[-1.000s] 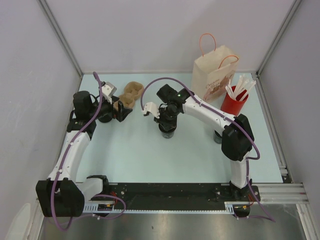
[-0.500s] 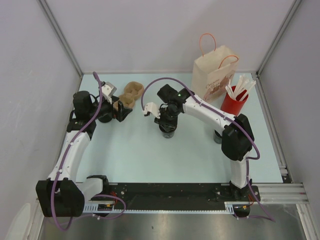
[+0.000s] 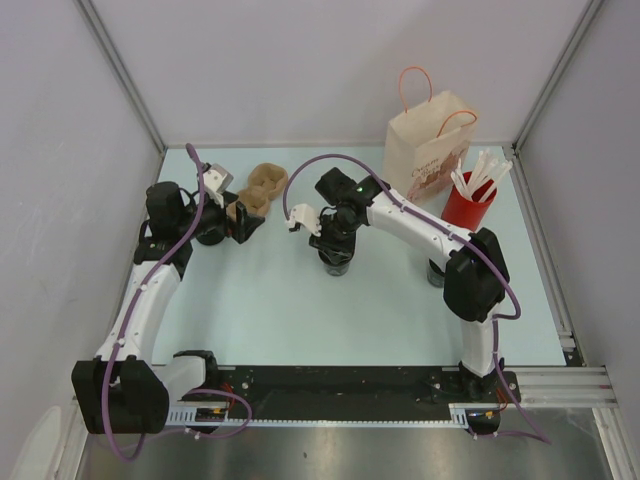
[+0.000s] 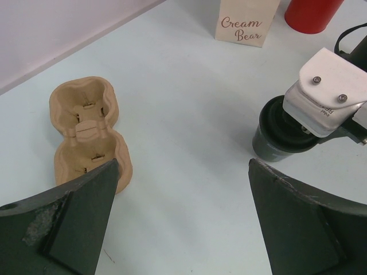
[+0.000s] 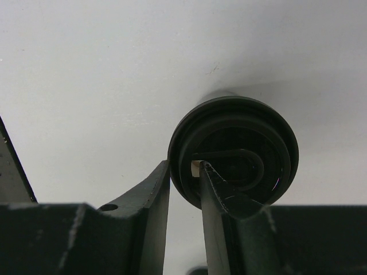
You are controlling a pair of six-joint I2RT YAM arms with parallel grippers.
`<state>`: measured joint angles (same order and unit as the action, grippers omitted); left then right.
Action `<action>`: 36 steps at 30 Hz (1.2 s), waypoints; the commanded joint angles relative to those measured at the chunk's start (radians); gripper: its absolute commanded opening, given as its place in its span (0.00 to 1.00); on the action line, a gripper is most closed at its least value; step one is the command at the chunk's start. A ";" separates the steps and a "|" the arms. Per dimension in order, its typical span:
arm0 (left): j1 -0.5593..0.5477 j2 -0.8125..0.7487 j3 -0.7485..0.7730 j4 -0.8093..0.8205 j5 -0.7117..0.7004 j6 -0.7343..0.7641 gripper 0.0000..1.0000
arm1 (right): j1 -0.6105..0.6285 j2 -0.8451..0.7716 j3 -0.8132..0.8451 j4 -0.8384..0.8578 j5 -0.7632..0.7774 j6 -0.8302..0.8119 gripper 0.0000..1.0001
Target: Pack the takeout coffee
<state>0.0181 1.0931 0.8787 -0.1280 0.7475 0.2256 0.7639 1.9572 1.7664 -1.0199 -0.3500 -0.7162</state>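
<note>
Here, the takeout coffee (image 4: 269, 144) is shown upright near the middle of the tabletop (image 3: 280, 310), straddled at the rim by the right gripper (image 5: 184, 167), presumably letting go after setting or pressing the lid on, and a firm pinch cannot be told.

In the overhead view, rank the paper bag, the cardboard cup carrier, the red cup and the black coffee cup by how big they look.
1. paper bag
2. cardboard cup carrier and red cup, about alike, not ranked
3. black coffee cup, unsure: the right gripper hides most of it
</note>
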 commanded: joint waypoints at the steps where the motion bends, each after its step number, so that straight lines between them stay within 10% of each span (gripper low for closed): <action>1: 0.008 -0.002 -0.010 0.048 0.035 -0.002 0.99 | 0.002 -0.057 0.010 -0.014 -0.017 -0.014 0.31; 12: 0.008 0.011 -0.014 0.060 0.061 -0.019 0.99 | 0.002 -0.129 0.045 -0.043 -0.026 -0.017 0.35; 23: -0.078 0.184 0.100 -0.071 0.102 0.007 1.00 | -0.152 -0.282 0.042 -0.026 -0.139 0.037 1.00; 36: -0.283 0.579 0.443 -0.242 0.073 -0.063 0.99 | -0.324 -0.477 -0.255 0.132 -0.268 0.104 1.00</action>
<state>-0.2379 1.6024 1.2209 -0.3290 0.7933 0.2222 0.4419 1.5246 1.5536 -0.9455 -0.5674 -0.6270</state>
